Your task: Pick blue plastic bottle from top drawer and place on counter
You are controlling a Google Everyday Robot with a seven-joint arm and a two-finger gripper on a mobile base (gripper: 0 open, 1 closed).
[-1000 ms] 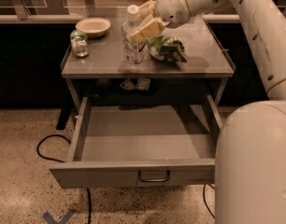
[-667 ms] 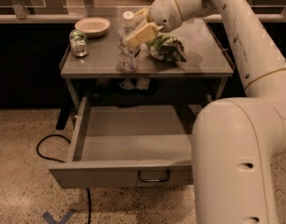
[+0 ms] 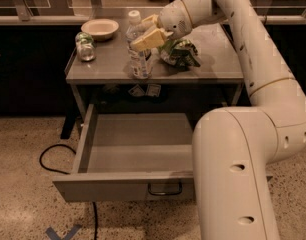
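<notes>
The blue plastic bottle (image 3: 139, 54), clear with a white cap, stands upright on the grey counter (image 3: 108, 68) near its front edge. My gripper (image 3: 147, 30) reaches in from the right and is shut on the bottle's upper part, one yellowish finger (image 3: 145, 39) in front of it and one behind. The top drawer (image 3: 138, 144) is pulled open below the counter and holds nothing; its dark loop handle (image 3: 164, 189) shows on the front.
On the counter are a white bowl (image 3: 100, 29) at the back left, a small silver and green can (image 3: 84, 46) at the left, and a green crumpled bag (image 3: 179, 54) right of the bottle. My arm fills the right side. A black cable (image 3: 53, 156) lies on the floor.
My gripper has carried the bottle a little left and toward the counter's front edge, and its base now rests on the top. The drawer has stayed open.
</notes>
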